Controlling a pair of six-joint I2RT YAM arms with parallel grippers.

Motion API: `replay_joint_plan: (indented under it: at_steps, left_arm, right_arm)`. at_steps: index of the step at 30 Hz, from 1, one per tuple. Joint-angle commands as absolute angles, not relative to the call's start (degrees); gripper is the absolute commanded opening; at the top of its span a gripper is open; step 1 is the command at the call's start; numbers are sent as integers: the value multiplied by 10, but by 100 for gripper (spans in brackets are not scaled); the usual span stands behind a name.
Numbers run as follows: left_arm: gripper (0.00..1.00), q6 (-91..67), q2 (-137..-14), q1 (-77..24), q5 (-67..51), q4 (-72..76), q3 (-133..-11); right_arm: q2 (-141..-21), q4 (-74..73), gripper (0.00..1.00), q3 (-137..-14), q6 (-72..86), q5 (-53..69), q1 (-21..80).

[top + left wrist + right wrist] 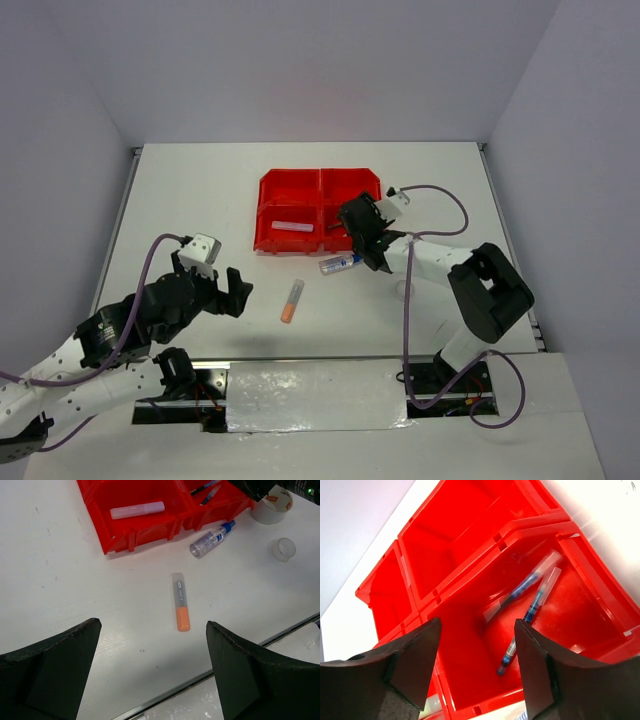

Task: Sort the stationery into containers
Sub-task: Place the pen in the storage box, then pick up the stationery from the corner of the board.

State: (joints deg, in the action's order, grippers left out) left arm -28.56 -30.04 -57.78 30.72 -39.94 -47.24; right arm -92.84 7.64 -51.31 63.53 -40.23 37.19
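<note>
The red containers (300, 190) stand mid-table as a two-by-two block. My right gripper (477, 622) hangs open over the near-right bin (470, 670), nothing between its fingers. Two blue pens (520, 587) (532, 611) lie on that bin's floor. A pale pink highlighter (137, 510) lies in the near-left bin. On the table in front of the bins lie a blue-capped glue tube (340, 263) and an orange highlighter (180, 602). My left gripper (152, 624) is wide open and empty, short of the orange highlighter (291, 300).
Two tape rolls sit on the table right of the bins: a labelled one (271, 505) and a clear one (283, 547). The right arm's purple cable (440, 195) loops behind it. The table's near edge (200, 680) runs just under my left fingers.
</note>
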Motion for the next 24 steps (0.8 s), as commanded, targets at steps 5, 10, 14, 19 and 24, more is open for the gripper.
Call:
replay_joint_plan:
  at_steps: [5, 10, 14, 19, 24]
  left_arm:
    - [99, -272, -301, -576, 300, -378, -472]
    - [99, -276, -296, -576, 305, -380, -472]
    - [99, -289, -296, -575, 324, -390, -474]
    - [99, -309, -307, -575, 365, -410, -481]
    - [99, -310, -311, -574, 365, -410, -480]
  right_arm:
    - [-864, 63, 72, -521, 630, -417, 370]
    - [-806, 50, 75, -521, 574, -411, 363]
    - [-735, 13, 79, -535, 446, -326, 332]
    - [-688, -145, 82, -563, 324, -199, 264]
    - [-669, -245, 94, -527, 290, -150, 161]
